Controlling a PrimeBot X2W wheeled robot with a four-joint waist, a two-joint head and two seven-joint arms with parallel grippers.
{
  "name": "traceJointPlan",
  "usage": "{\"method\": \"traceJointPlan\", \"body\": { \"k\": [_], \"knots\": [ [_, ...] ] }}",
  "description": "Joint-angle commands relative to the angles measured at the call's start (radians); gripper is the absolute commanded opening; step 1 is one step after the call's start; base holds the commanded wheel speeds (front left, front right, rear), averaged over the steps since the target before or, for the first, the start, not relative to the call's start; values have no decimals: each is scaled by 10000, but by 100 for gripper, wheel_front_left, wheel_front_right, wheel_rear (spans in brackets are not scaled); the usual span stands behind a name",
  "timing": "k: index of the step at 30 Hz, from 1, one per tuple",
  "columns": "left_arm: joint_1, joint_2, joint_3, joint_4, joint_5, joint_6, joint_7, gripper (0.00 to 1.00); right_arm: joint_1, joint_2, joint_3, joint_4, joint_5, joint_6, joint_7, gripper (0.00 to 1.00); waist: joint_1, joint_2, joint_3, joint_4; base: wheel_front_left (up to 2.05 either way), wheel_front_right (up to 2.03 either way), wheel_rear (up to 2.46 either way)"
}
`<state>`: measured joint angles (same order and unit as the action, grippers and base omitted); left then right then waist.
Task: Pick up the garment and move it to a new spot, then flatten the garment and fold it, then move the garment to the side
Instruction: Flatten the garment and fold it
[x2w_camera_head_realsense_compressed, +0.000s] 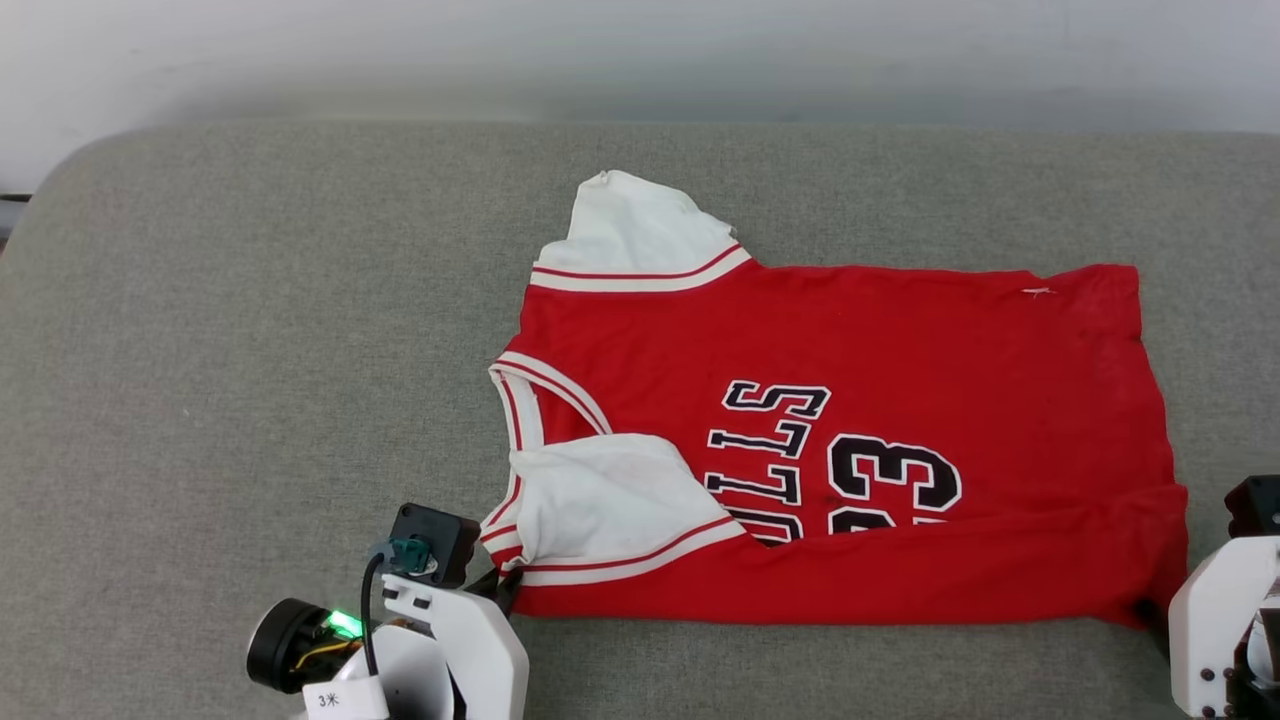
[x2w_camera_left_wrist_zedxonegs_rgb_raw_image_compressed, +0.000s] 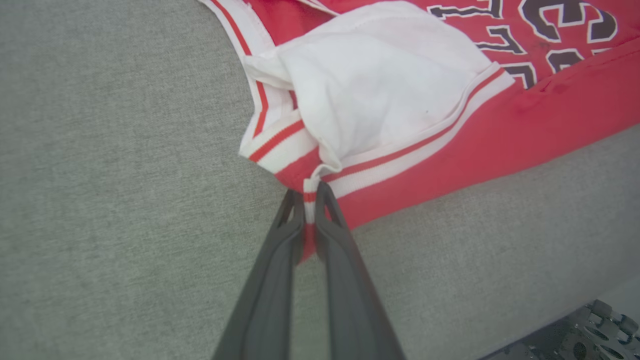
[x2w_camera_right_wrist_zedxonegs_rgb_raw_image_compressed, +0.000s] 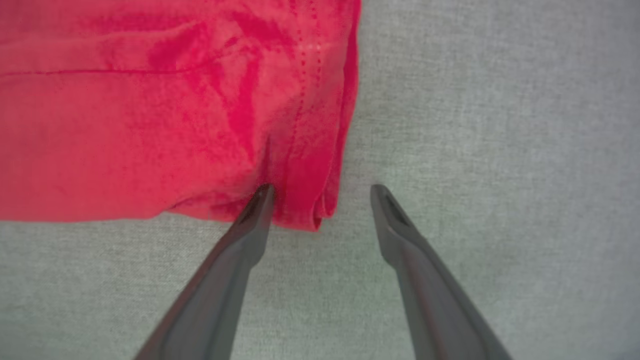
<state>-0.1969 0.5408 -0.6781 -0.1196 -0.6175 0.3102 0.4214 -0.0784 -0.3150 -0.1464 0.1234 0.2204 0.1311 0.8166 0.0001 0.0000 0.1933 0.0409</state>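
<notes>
In the head view, the garment (x2w_camera_head_realsense_compressed: 850, 340) is lying spread across the middle and right of the grey fabric surface (x2w_camera_head_realsense_compressed: 250, 350). Its collar is pointing left and its hem right. The black lettering and the number 23 are facing up, and the near long edge is folded over part of them. One white sleeve is sticking out on the far side, and the other is lying folded onto the red body at the near left. The left gripper (x2w_camera_head_realsense_compressed: 503, 590) is sitting at the garment's near-left corner, and the right gripper (x2w_camera_head_realsense_compressed: 1150, 612) is sitting at its near-right corner.

In the left wrist view, the left gripper (x2w_camera_left_wrist_zedxonegs_rgb_raw_image_compressed: 310, 196) is clamping a strip of red-and-white striped trim at the corner, just below the folded white sleeve. Its fingers (x2w_camera_left_wrist_zedxonegs_rgb_raw_image_compressed: 280, 250) are pressing together on the cloth.

In the right wrist view, the right gripper (x2w_camera_right_wrist_zedxonegs_rgb_raw_image_compressed: 322, 192) is standing wide open. One fingertip is resting at the red cloth's edge, and the other is hanging over bare grey fabric. The hem corner of the garment (x2w_camera_right_wrist_zedxonegs_rgb_raw_image_compressed: 150, 125) is poking into the gap between them, ungripped.
</notes>
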Motion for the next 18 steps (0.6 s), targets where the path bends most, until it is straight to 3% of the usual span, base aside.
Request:
{"method": "traceJointPlan", "body": {
  "k": [1,5,6,7,8,9,18],
  "knots": [
    [-154,45,-10,-16,92,52,32,0,-159,29,63,113,10,-10,-62,100,-1,0,62,38,0,0,0],
    [-200,68,-43,-21,125,77,90,0,-179,45,389,768,105,-7,-108,100,-1,0,166,89,0,0,0],
    [-201,74,-44,2,126,82,96,0,-184,66,483,936,184,-7,-99,96,-1,0,181,96,0,0,0],
    [-196,78,-47,27,124,85,92,0,-176,83,565,1082,258,-5,-81,47,-1,0,190,100,0,0,0],
    [-186,77,-54,49,117,83,86,0,-152,87,663,1195,310,-5,-65,14,-1,0,193,104,0,0,0],
    [-171,71,-62,73,106,75,83,0,-134,66,775,1303,412,-5,-33,0,-1,0,188,107,0,0,0],
    [2,122,-70,374,-68,19,76,0,-245,-530,1035,1712,921,-13,-422,0,-1,0,-97,48,0,0,0]
  ]
}}
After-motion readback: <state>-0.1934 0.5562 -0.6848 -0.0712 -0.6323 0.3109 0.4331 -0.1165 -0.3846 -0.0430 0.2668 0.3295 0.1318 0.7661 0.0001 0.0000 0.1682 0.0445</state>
